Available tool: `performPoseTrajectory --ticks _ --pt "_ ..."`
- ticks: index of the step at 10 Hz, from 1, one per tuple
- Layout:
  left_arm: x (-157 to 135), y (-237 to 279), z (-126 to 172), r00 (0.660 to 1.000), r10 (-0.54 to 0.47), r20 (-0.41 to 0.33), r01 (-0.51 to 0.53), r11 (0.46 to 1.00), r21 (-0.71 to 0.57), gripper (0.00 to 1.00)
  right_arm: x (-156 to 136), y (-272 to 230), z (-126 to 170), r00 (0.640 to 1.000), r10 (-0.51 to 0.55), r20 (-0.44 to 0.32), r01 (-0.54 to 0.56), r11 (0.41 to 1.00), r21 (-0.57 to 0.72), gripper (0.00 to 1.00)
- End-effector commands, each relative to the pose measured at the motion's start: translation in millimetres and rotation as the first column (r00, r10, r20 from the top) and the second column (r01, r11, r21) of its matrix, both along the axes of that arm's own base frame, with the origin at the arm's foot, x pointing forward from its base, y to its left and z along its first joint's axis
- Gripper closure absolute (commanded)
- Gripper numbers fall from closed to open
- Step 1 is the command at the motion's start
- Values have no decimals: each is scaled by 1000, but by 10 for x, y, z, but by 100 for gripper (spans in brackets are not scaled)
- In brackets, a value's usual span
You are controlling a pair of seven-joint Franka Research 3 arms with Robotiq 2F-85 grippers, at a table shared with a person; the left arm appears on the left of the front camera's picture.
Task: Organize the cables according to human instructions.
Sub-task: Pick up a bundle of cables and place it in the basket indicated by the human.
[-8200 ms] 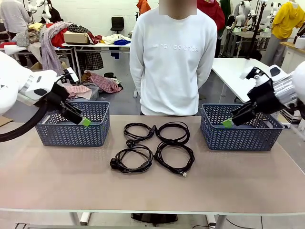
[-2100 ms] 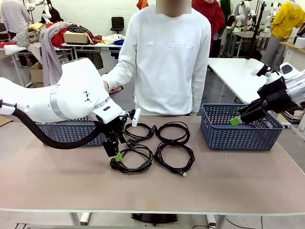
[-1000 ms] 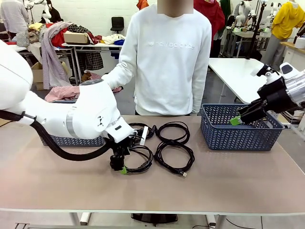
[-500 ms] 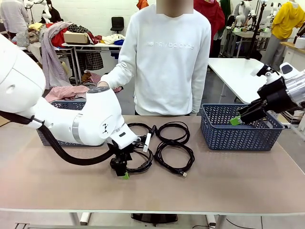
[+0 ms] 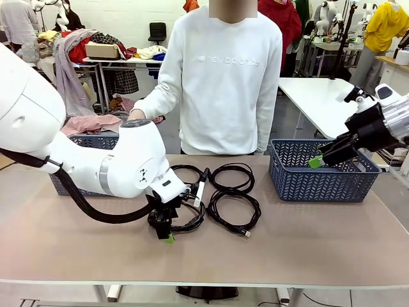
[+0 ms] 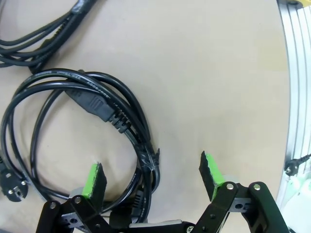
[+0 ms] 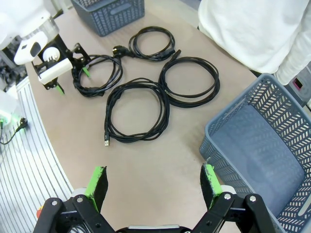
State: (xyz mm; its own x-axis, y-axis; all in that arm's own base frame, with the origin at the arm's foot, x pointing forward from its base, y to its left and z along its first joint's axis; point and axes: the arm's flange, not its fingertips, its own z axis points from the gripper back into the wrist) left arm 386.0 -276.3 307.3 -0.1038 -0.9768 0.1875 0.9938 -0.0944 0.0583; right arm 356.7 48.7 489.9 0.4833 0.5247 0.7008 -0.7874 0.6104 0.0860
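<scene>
Cable pickup in prospect: left pincer point(image 6: 151, 174) low over the near-left power cable point(image 6: 97, 104) on the surface point(image 5: 307, 243), spread wide and empty, the coil's bundled strands between its pads point(image 6: 93, 178), across the closing line, nearer one pad. Three more coiled cables point(image 7: 163, 92) just beside. Right pincer point(image 5: 314, 162) likewise open, empty, well apart above the right basket point(image 5: 319, 185).
</scene>
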Motion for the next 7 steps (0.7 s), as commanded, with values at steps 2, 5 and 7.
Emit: performPoseTrajectory --ticks 2,5,7 --pt "34 -46 23 1000 4 0 -4 999 46 0 25 -14 -7 1000 18 14 -19 1000 13 0" --pt "37 -80 0 1000 -14 -6 14 998 55 5 25 -14 -7 1000 18 14 -19 1000 13 0" --pt "39 -96 7 1000 -10 -8 10 998 57 24 25 -14 -7 1000 18 14 -19 1000 13 0"
